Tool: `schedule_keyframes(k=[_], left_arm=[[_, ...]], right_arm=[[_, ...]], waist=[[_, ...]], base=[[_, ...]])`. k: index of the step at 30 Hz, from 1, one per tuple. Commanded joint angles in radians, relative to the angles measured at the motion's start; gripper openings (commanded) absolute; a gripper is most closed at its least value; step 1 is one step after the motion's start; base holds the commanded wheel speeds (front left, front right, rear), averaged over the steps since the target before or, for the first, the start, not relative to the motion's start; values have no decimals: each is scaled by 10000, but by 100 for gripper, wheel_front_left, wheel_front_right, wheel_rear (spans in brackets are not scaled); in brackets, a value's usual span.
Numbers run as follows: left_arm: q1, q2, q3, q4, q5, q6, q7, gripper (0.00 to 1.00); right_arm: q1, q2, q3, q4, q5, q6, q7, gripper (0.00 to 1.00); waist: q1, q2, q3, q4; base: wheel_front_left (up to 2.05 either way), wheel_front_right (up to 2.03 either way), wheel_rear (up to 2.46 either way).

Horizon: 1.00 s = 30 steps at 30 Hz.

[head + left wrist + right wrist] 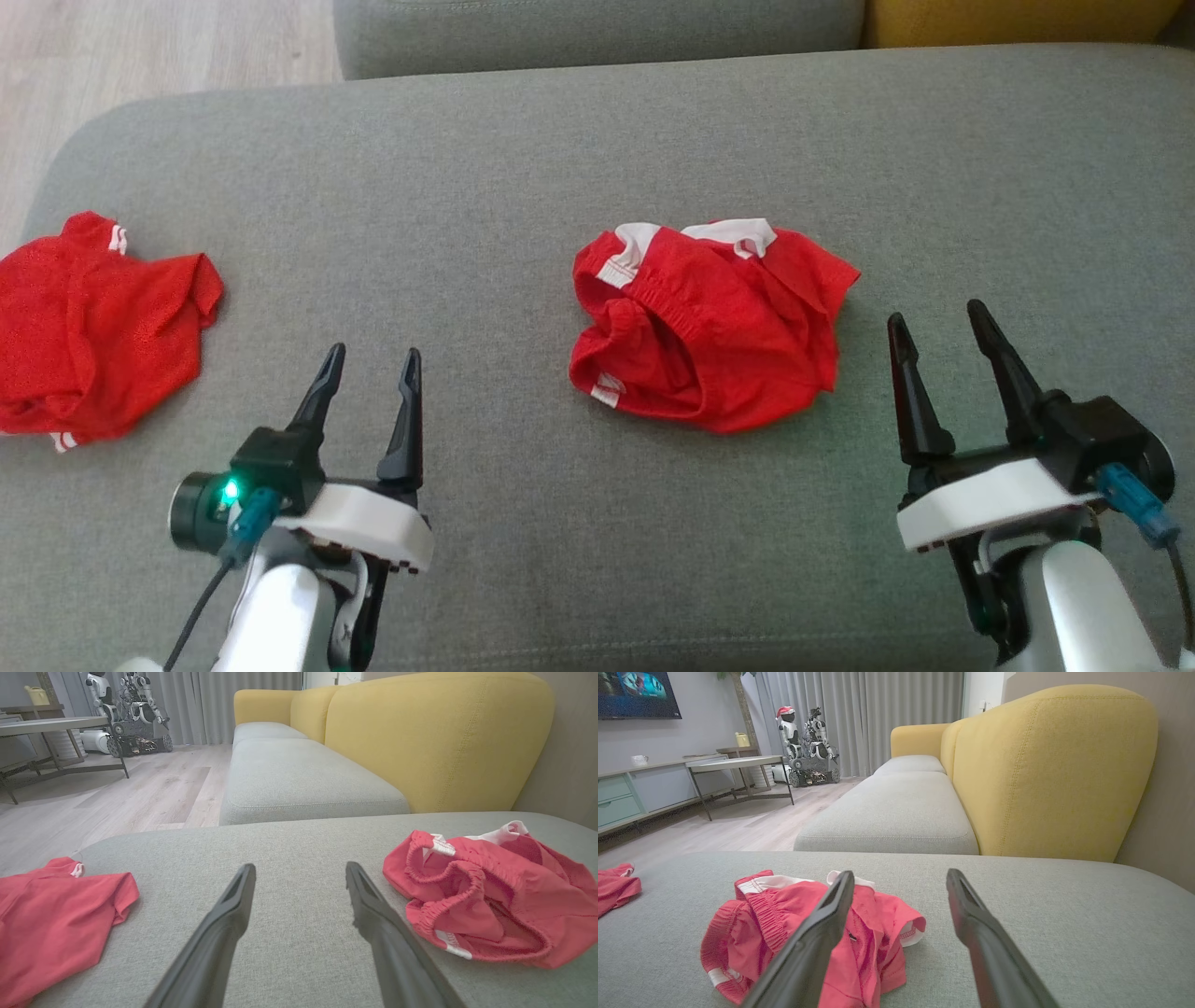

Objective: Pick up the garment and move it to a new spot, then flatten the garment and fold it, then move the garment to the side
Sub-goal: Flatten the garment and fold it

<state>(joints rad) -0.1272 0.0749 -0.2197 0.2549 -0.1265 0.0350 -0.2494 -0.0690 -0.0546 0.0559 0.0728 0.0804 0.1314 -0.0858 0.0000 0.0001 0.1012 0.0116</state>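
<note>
On grey sofa cushion (pixel 523 168), 2 o'clock of left gripper (pixel 374 350), 10 o'clock of right gripper (pixel 936 311): red shorts (pixel 738 364), crumpled, touched by neither. Both pincers released, empty. Probably light, soft, floppy; best pinched at elastic waistband (pixel 672 313) or white-trimmed hem (pixel 609 387).

A grey sofa seat (pixel 597 140) with yellow backrest (pixel 1045 765), wooden floor (pixel 738 830), grey curtains (pixel 859 718).

L gripper (pixel 372 353) open, R gripper (pixel 936 315) open, both empty
</note>
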Motion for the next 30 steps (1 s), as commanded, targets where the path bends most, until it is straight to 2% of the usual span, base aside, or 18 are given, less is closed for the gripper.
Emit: schedule_keyframes(k=[1,15,21,30], left_arm=[[-290,181,332,-338,-58,57,-124,100],[-426,211,173,-327,-117,73,-124,100],[-718,181,-8,-295,-118,-2,-124,100],[-1115,37,-211,-339,-172,21,-124,100]], right_arm=[[-254,21,251,-415,-5,-7,36,100],[-399,41,331,-25,270,-7,167,100],[-1228,33,655,1106,205,-7,556,100],[-3002,-321,1124,3085,115,-7,933,100]], waist=[[0,-1,-8,-3],[0,-1,-22,102],[0,-1,242,484],[0,-1,727,1190]], base=[[0,0,0],[0,0,0],[0,0,0],[0,0,0]])
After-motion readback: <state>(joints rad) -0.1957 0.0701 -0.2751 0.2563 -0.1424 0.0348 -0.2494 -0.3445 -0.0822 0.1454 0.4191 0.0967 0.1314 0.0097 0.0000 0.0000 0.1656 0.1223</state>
